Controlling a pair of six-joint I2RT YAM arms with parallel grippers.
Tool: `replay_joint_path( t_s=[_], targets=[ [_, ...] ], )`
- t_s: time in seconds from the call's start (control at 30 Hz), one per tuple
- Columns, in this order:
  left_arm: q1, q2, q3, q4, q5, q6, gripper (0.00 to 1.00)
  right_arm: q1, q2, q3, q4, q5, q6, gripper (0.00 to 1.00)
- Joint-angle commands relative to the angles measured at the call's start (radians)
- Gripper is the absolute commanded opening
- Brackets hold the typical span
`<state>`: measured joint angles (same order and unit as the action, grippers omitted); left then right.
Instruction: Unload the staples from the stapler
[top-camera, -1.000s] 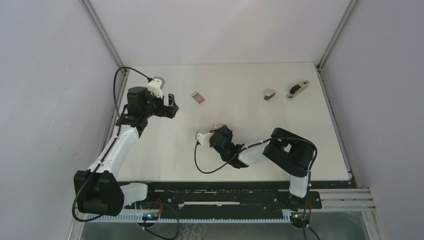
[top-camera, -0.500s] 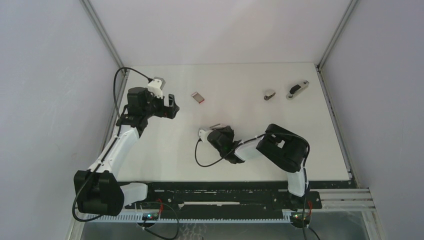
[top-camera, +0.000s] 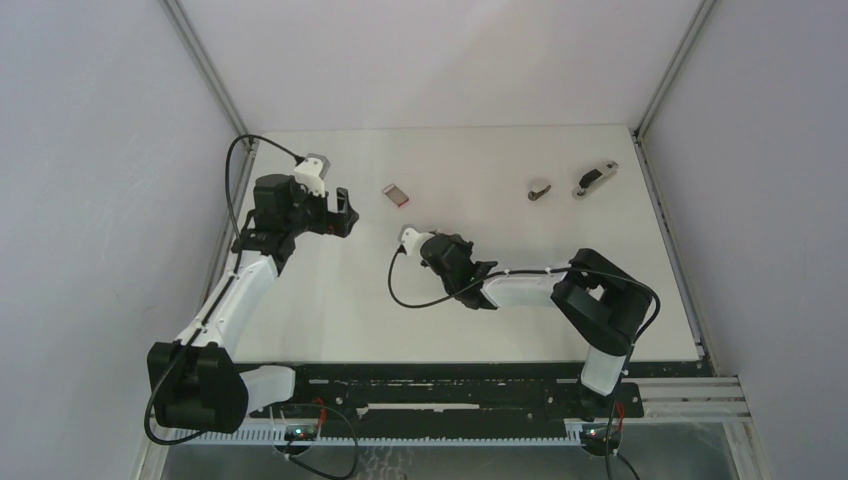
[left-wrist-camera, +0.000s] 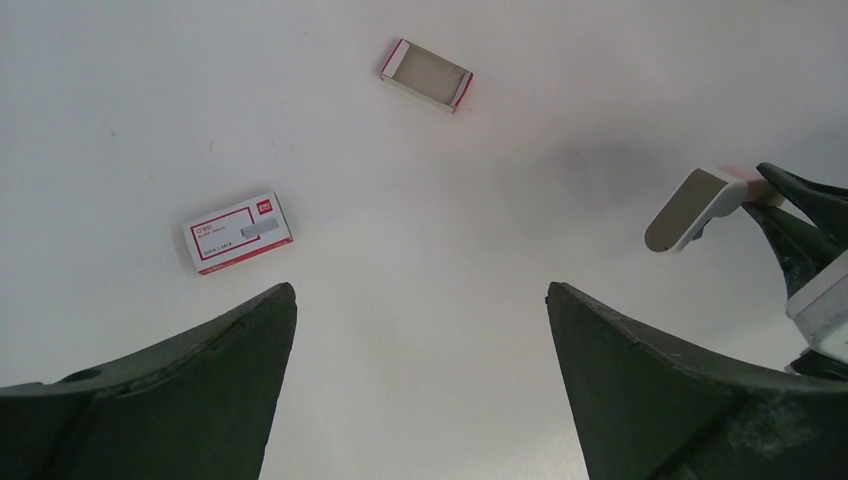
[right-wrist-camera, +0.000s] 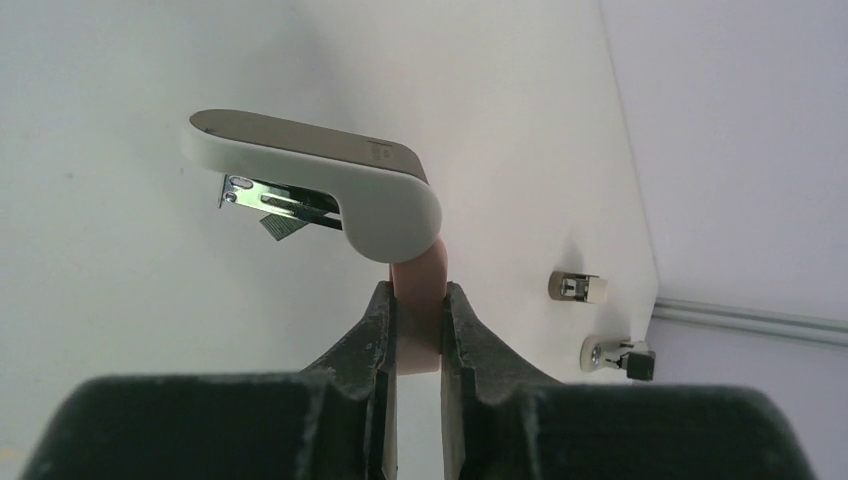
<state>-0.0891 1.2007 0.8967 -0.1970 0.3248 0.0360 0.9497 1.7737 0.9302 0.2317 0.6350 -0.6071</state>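
My right jaws (right-wrist-camera: 415, 300): nearly shut on the stapler (right-wrist-camera: 320, 170), pinching its pink rear mid-counter, cover lifted to expose its channel (right-wrist-camera: 275, 200).
My left jaws (left-wrist-camera: 420, 292): wide, empty, hovering left, free to assist.
Staples: can't tell if any are inside.

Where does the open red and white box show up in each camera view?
Top external: the open red-and-white box sits left of centre, in the upper half.
Left wrist: top centre.
Right wrist: not in it.
Shared landmark: the right gripper clamping the stapler, below-right of the box from above, at the left wrist view's right edge, centre of its own.
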Motion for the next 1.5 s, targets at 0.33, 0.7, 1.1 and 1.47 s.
replay_joint_path(
  t_s=[0.33,0.7,1.1,1.47],
  targets=[
    [0.007,-0.034,-0.026,0.034,0.027,-0.011,1.0,0.016,0.063,0.063,-0.108,-0.004,0.042,0.0],
    [0.007,-0.021,-0.023,0.035,0.032,-0.013,1.0,-0.066,-0.006,0.143,-0.312,-0.164,0.232,0.0],
    [0.006,-0.004,-0.023,0.034,0.081,-0.011,1.0,-0.139,-0.054,0.223,-0.493,-0.41,0.373,0.0],
    [-0.148,0.01,-0.072,0.108,-0.032,0.03,1.0,-0.327,0.064,0.464,-0.779,-0.717,0.602,0.0]
  ],
)
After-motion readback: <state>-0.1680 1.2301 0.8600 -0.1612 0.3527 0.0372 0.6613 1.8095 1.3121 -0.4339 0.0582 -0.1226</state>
